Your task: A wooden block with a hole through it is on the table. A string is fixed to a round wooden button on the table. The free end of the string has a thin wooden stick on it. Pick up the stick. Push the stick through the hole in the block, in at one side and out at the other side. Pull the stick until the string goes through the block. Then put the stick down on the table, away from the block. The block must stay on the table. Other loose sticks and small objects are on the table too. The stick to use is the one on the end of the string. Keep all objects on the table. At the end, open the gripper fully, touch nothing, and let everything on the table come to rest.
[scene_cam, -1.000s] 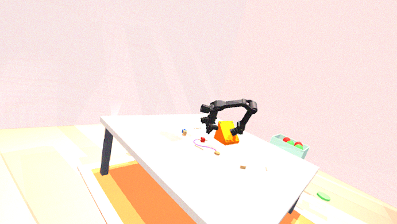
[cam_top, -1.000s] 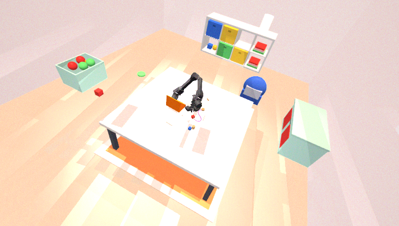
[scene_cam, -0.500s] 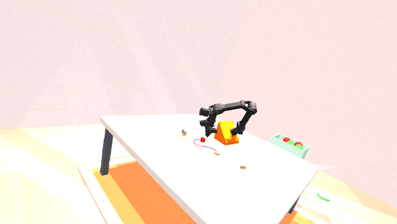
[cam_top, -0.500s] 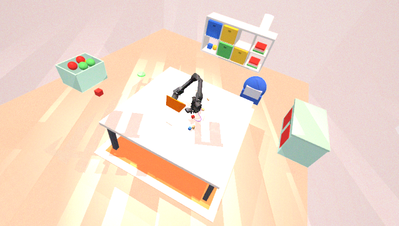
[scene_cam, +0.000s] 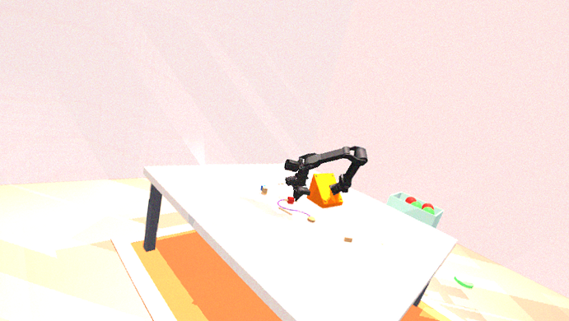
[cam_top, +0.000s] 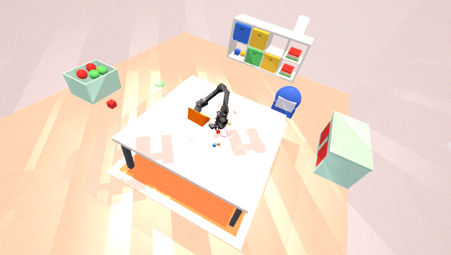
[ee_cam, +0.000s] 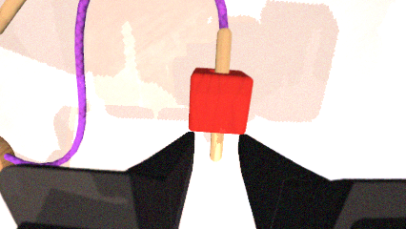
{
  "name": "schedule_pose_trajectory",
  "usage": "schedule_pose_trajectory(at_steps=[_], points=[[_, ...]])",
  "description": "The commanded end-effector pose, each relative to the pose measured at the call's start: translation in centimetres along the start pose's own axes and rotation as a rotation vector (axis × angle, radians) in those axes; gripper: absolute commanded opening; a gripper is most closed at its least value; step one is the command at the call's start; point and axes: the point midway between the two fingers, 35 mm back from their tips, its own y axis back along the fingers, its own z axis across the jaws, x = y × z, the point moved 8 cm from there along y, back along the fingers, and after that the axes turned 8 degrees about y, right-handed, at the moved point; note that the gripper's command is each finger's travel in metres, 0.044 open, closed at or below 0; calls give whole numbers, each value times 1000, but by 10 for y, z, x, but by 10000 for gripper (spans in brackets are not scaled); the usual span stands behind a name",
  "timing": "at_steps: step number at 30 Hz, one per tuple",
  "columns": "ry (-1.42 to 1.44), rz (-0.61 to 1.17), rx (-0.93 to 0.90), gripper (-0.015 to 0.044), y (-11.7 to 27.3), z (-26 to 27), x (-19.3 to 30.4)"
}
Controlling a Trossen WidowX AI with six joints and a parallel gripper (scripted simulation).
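On the white tabletop [cam_top: 202, 164] [scene_cam: 293, 268], away from its edges, the tool [cam_top: 216, 129] [scene_cam: 297, 199] [ee_cam: 216, 139] stands part-open, its tips flanking the stick [ee_cam: 223, 52] poking through the red block [cam_top: 218, 132] [scene_cam: 290, 199] [ee_cam: 220, 102].

The black arm [cam_top: 225, 101] [scene_cam: 335, 155] [ee_cam: 91, 196] rises from its base, bends sharply at the elbow, and reaches down with its wrist low over the surface. Its end effector [cam_top: 217, 128] [scene_cam: 297, 199] [ee_cam: 216, 139] points downward, the two fingers standing partly open, with a narrow gap between the tips.
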Motion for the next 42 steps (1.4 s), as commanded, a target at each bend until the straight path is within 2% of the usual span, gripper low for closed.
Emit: schedule_pose_trajectory(at_steps=[1,16,21,42], points=[[-13,12,-6,125,-10,-1,4],[-13,12,-7,125,-14,-1,4],[-4,9,-3,0,-13,0,3],[-27,-16,2,0,-13,2,10]])
